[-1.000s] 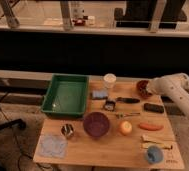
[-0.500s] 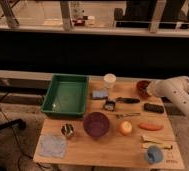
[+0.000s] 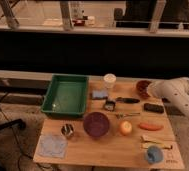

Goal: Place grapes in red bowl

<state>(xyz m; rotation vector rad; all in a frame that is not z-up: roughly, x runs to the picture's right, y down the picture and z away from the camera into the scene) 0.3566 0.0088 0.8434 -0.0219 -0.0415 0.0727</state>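
Red bowl (image 3: 142,88) | claw (image 3: 150,91) right over it | grapes hidden

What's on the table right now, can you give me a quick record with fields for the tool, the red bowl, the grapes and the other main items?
tool: at the red bowl, far right of the table; the white arm hides it
red bowl: far right corner, partly covered by the arm
grapes: not visible
purple bowl: front centre
green tray: far left
white cup: far centre
orange fruit: right of the purple bowl
carrot: right of the orange fruit
blue cup: front right corner
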